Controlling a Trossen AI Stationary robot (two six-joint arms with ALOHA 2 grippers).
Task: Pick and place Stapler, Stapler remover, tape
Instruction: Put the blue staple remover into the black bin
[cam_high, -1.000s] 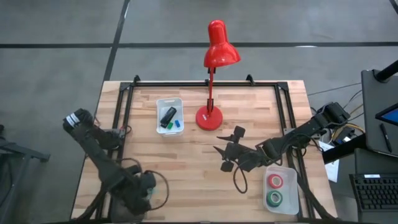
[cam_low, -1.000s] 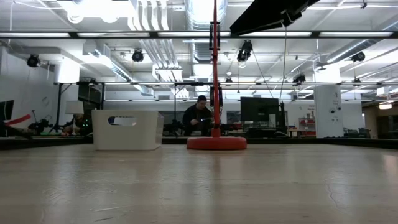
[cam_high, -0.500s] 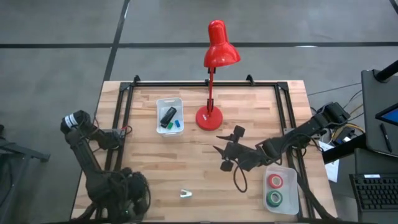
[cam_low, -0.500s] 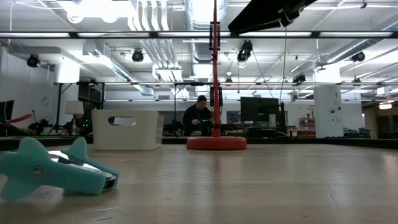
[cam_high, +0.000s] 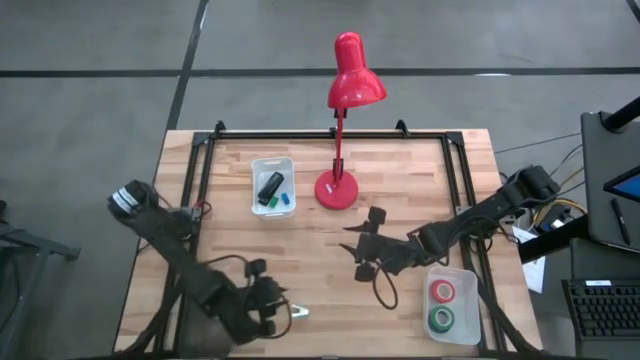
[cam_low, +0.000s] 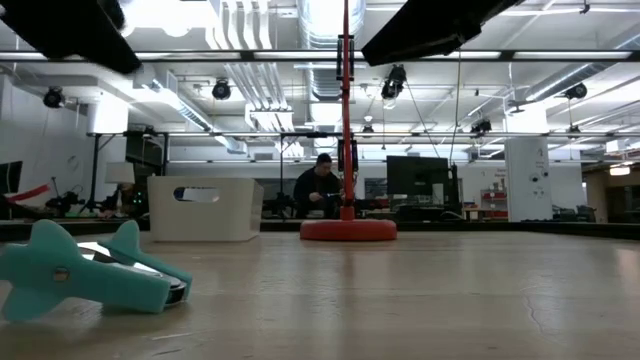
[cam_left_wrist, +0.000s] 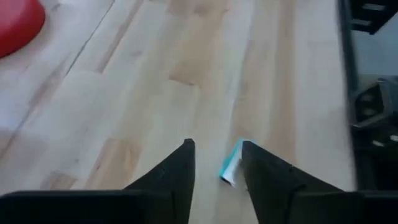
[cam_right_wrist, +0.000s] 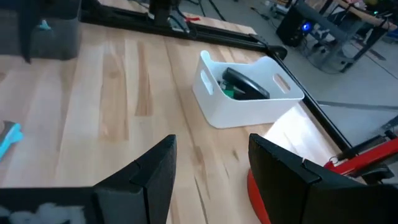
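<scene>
Lying loose near the front edge of the surface, the stapler remover is a small teal-and-white piece with winged grips, resting flat.
Risk first: the left gripper hovers just beside the remover with its fingers parted and nothing between them, and in the left wrist view the remover sits against 1 fingertip, not centred in the gap, so a closing pinch could nudge it away or flip it. Its low, thin body gives little to grab. The black stapler lies in the white bin next to the red lamp. 2 tape rolls, red and green, sit in a tray at the right. The right gripper waits mid-surface, its fingers spread and empty.
</scene>
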